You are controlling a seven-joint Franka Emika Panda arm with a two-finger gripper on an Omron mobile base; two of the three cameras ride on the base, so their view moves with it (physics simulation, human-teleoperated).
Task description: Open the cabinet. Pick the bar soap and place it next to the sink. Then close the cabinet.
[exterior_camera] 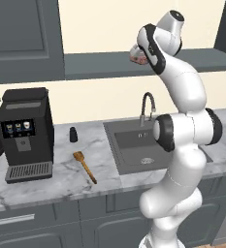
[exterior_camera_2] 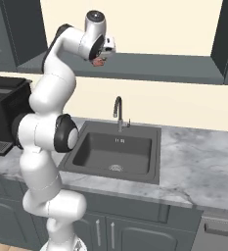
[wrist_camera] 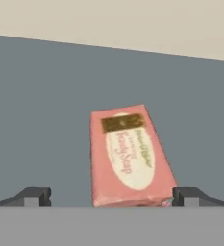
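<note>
Gripper [wrist_camera: 111, 197] spread wide, one dark fingertip [wrist_camera: 34, 196] low at the left of the hand view and the other low at the right, nothing pinched. Bar soap [wrist_camera: 128, 156] flat on the grey shelf [wrist_camera: 46, 110] between the two tips, its near end close beside the right-hand one, whether touching cannot be told; well apart from the left-hand one. Long axis running away from the hand toward the cream back wall [wrist_camera: 132, 24], slightly skewed, far end leaning a little to the left in that view. Pink wrapper, pale oval label with script, small dark band near the far end.

From the left base view, gripper [exterior_camera: 137, 57] up at shelf level inside the open cabinet [exterior_camera: 24, 38], a spot of pink at the hand. Same in the right base view: hand [exterior_camera_2: 102, 58] over the shelf edge, bar soap [exterior_camera_2: 100, 61] a small reddish patch under it.

Arm reaching high: lower links upright from the base, elbow bent in front of the sink [exterior_camera_2: 116, 153], upper links raised and folded over so that the hand points toward the shelf. Faucet [exterior_camera: 148, 107] behind the elbow. Off to the left on the marble counter [exterior_camera: 61, 177]: coffee machine [exterior_camera: 26, 133], wooden spatula [exterior_camera: 85, 167], small dark shaker [exterior_camera: 73, 134].
</note>
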